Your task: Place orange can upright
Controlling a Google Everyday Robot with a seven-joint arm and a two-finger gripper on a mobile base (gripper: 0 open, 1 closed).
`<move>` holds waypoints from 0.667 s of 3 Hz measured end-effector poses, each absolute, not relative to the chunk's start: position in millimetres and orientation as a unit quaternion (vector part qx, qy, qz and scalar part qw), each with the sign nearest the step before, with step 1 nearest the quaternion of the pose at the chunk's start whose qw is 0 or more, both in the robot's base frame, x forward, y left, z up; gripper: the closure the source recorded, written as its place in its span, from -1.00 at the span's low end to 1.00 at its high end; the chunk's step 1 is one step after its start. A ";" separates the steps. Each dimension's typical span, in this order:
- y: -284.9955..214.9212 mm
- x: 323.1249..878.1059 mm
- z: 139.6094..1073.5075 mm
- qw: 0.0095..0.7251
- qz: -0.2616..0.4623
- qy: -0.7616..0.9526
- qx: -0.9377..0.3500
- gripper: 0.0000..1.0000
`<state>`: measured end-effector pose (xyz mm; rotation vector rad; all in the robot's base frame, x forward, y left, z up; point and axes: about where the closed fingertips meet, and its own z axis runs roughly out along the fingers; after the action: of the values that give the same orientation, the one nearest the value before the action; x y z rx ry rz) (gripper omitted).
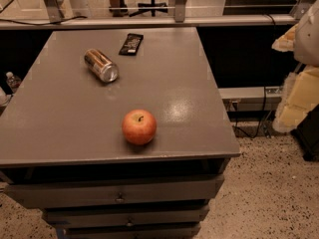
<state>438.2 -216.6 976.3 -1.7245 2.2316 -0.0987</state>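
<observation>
The orange can lies on its side on the far left part of the grey table, with its silver end facing front right. My gripper shows as pale cream and white parts at the right edge of the view. It is beyond the table's right edge, well away from the can, and holds nothing that I can see.
A red-orange apple sits near the table's front edge. A flat black packet lies behind the can. Drawers are below the tabletop. A metal rail runs behind the table, and cables lie on the floor at right.
</observation>
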 end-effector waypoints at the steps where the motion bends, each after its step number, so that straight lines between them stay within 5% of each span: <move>1: -216.6 438.2 976.3 0.159 -0.035 0.781 -0.603 -1.00; 2: -215.1 439.8 978.6 0.164 -0.032 0.775 -0.610 -1.00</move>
<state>439.8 -215.1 978.6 -1.7384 2.2073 -0.0903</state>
